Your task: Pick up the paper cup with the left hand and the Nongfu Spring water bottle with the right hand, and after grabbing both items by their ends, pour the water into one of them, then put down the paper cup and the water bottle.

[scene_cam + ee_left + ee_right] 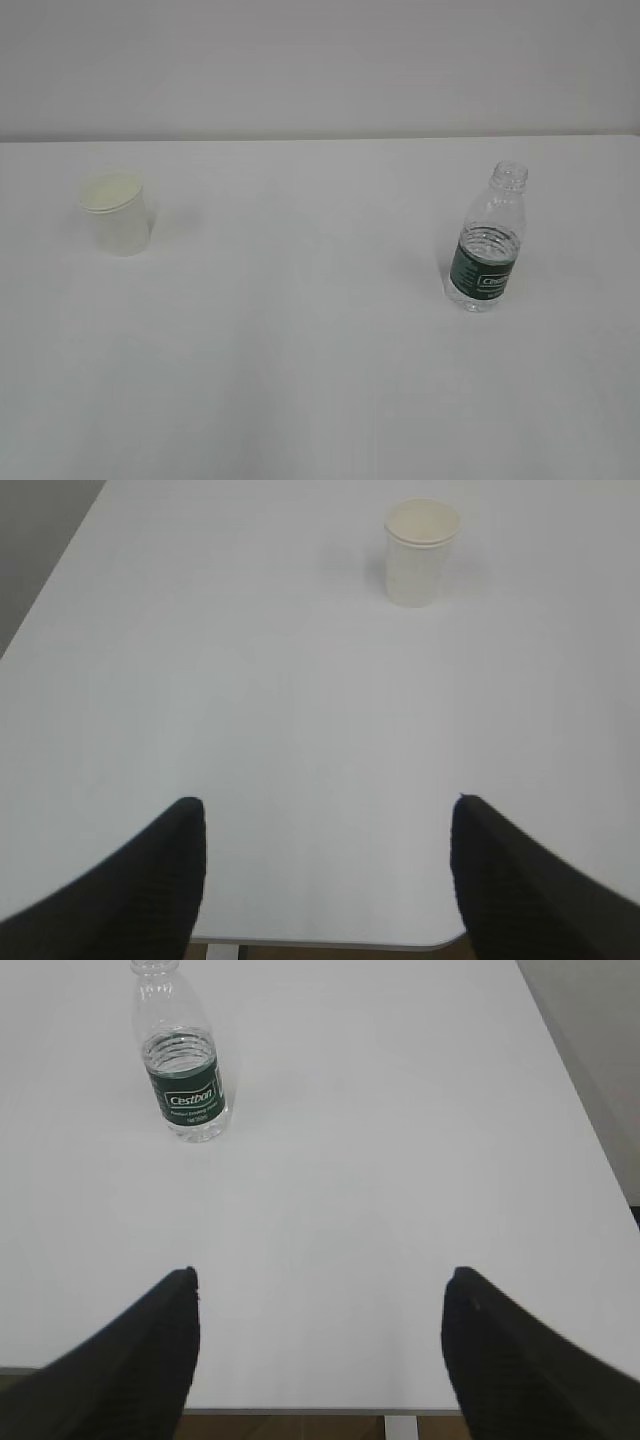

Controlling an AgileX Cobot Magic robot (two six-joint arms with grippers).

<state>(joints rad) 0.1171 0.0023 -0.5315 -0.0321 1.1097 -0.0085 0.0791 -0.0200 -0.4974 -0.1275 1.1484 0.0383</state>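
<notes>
On white table, small white tapered paper cup upright at left, clear ribbed green-label plastic bottle upright at right, well apart; L gripper & R gripper both wide open, empty.

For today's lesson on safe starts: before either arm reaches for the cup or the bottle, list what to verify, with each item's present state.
1. Paper cup upright, apart from other things: ok.
2. Water bottle upright, neck uncapped: ok.
3. Left gripper jaws apart, nothing held: ok.
4. Right gripper jaws apart, nothing held: ok.
5. Water in the bottle: ok; exact amount cannot tell.
6. Cup already holds liquid: cannot tell.
</notes>
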